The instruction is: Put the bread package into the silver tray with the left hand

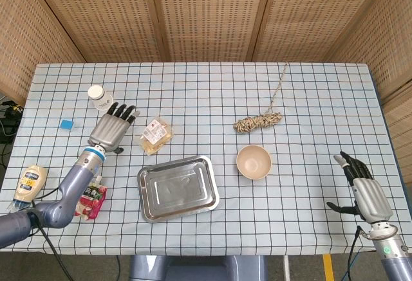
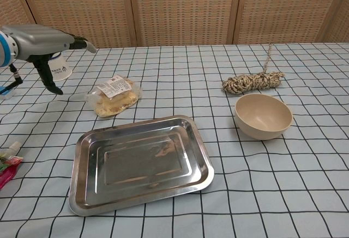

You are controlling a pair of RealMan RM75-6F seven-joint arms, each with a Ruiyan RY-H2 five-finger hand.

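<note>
Head view: bread package (image 1: 155, 135) lay on bench, left of centre, above silver tray (image 1: 177, 188), which sat empty; left hand (image 1: 112, 128) hovered beside package, fingers spread, empty; pickup and placement outstanding

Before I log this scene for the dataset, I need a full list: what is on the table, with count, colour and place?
Clear bread package with white label: one, yellowish, left of centre, beyond the tray.
Silver metal tray: one, empty, near the front edge, centre-left.
Beige round bowl: one, empty, right of the tray.
Coiled tan rope: one, beyond the bowl, its tail trailing toward the back.
White paper cup: one, upside down, back left.
Small blue block: one, far left.
Yellow squeeze bottle: one, lying at the left edge.
Red drink pouch: one, front left.
Blue-and-white checked tablecloth: one, covering the table.
Left hand: open, just left of the bread package.
Right hand: open, front right corner.
</note>
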